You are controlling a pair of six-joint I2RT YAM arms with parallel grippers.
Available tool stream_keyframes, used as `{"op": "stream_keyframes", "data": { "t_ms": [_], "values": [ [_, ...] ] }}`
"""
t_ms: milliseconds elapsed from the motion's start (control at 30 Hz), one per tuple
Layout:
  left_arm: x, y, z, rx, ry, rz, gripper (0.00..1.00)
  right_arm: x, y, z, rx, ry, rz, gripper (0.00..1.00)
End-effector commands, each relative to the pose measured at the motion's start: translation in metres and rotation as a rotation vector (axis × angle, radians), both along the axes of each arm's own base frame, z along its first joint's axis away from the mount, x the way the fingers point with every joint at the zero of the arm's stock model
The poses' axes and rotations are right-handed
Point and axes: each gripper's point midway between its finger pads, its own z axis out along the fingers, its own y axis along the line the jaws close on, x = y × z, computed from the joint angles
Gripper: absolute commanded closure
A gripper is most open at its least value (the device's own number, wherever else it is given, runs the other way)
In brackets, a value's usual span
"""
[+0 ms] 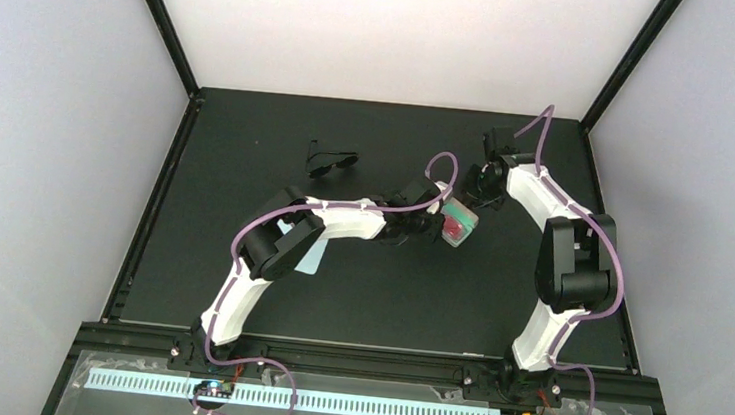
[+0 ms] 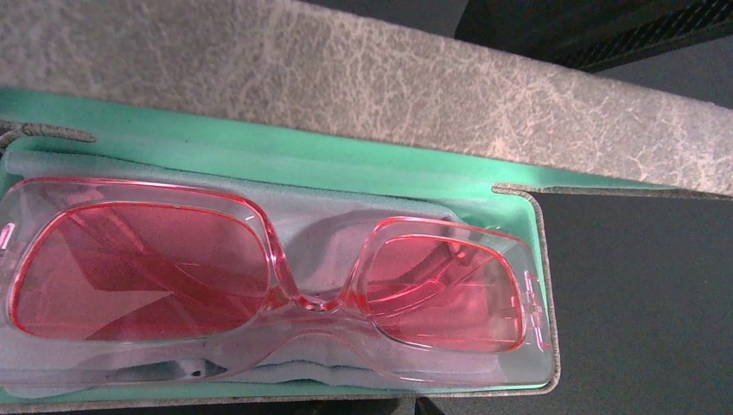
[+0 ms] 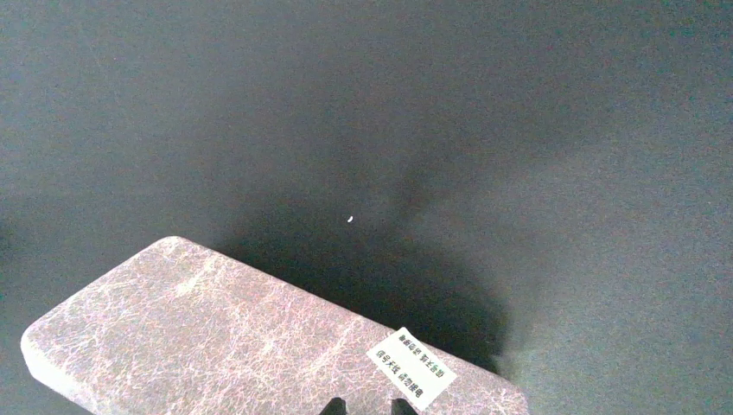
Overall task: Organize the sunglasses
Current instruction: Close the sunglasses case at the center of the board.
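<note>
The sunglasses point(image 2: 315, 304), with a see-through red-pink frame and pink lenses, lie folded in an open case with teal lining point(image 2: 363, 166). The case's grey cracked-leather lid point(image 2: 363, 82) stands raised over them. In the top view the case point(image 1: 461, 216) sits mid-table with the sunglasses point(image 1: 453, 235) showing red inside. My left gripper point(image 1: 432, 225) is at the case's left side, its fingers almost out of its wrist view. My right gripper point(image 3: 365, 408) has narrow-set tips at the lid's outer face point(image 3: 216, 333), and in the top view it point(image 1: 483, 188) is just behind the case.
A black dark-lensed pair point(image 1: 333, 159) lies at the back left of the black mat point(image 1: 250, 127). A pale blue sheet point(image 1: 311, 255) lies under my left arm. A white label point(image 3: 412, 367) is stuck on the lid.
</note>
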Motion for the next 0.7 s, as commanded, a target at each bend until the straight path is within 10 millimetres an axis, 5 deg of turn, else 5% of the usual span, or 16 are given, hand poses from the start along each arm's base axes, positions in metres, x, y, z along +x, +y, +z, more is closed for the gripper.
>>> {"op": "stream_keyframes", "data": {
  "t_ms": [0,667],
  "values": [
    [0.005,-0.005,-0.017,-0.004,0.018,0.003,0.74,-0.025,0.012,-0.014,0.007,0.08,0.045,0.85],
    [0.003,0.0,-0.023,0.014,0.028,0.008,0.74,-0.056,0.016,-0.039,-0.002,0.14,0.06,0.87]
  ]
}}
